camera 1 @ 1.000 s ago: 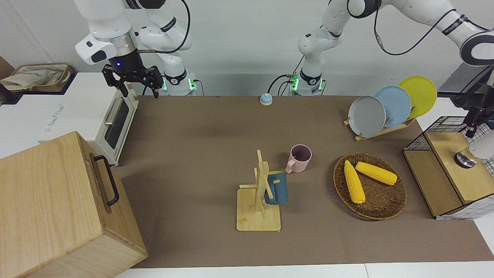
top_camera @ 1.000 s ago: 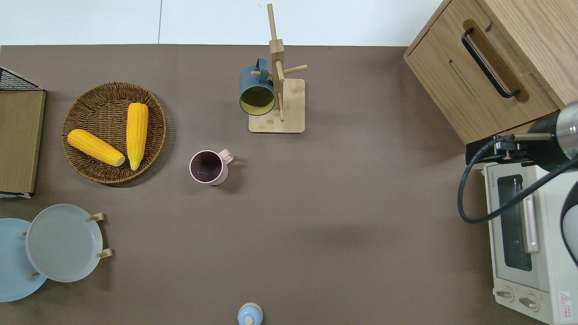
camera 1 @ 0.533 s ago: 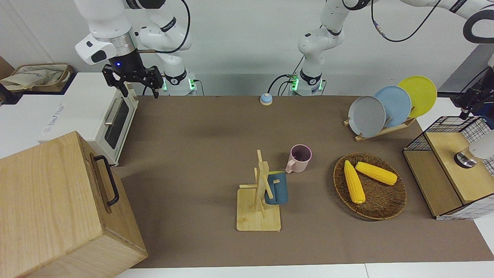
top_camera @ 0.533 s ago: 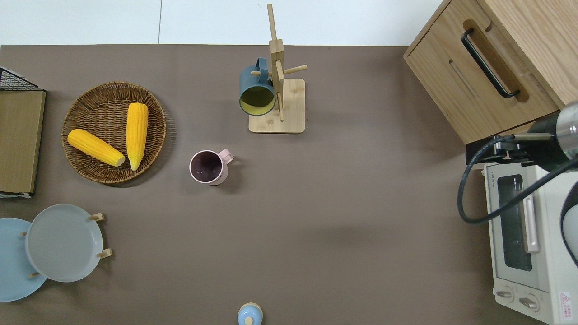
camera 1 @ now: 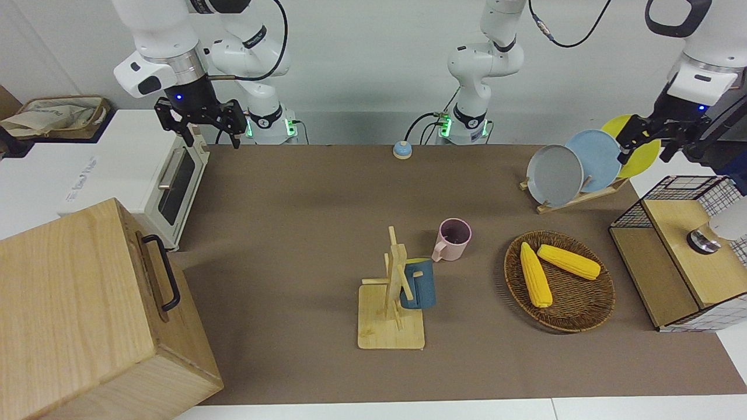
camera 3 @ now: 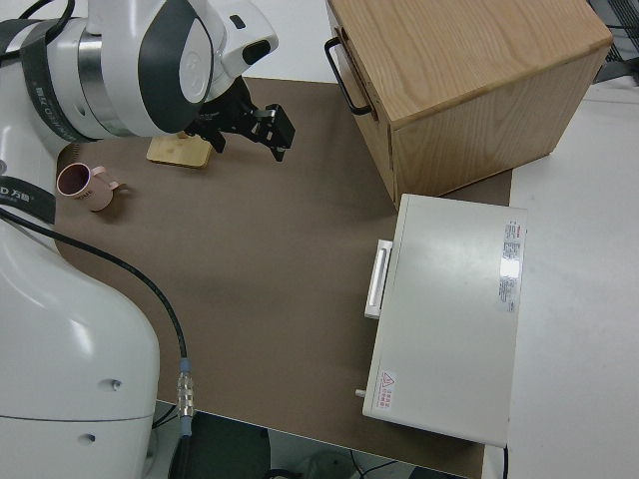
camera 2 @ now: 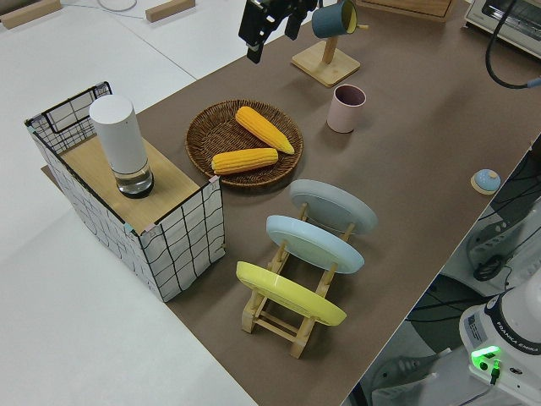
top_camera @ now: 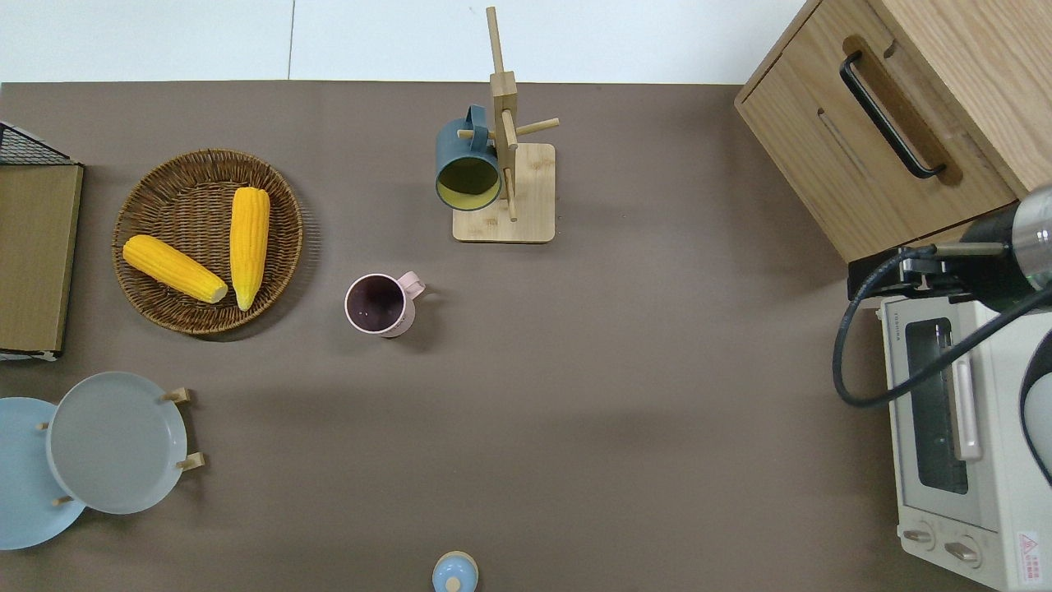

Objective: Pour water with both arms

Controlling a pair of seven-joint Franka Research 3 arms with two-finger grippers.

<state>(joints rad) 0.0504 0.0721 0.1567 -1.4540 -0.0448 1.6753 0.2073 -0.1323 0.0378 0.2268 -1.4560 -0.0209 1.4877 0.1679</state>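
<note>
Brown covering lies over most of the counter (camera 1: 303, 233), and the wall where the robots stand is plain white.

Your left tool (camera 1: 643, 156) hangs in the air at the left arm's end of the counter. Its fingers are spread wide and it holds nothing. The overhead view does not show it, so I cannot say what it is over. Your right tool (camera 1: 214, 140) is parked, also wide open and empty.

I judge that the step in hand is the left tool's move up and away from the water vessel. This is most probably the white bottle (camera 1: 721, 227), which stands upright on the wooden top inside the wire crate (camera 1: 671, 192). The pink mug (camera 1: 454, 238) stands upright on the counter, with its mouth up, near the middle. It is well apart from the bottle, and the basket (camera 1: 583, 318) with two corn cobs (camera 1: 535, 274) lies between them.

To do the pouring well:
- Bring the left tool down beside the bottle with the fingers level, and take it around the body, not at the top.
- Keep clear of the wire walls of the crate and of the plate rack (camera 1: 575, 198) nearby.
- Lift the bottle straight up before you travel, because it is tall and can tip.
- Let the right tool take the pink mug by its wall, and mind the blue mug (camera 1: 417, 284) on the mug stand (camera 1: 390, 324) just beside it.
</note>
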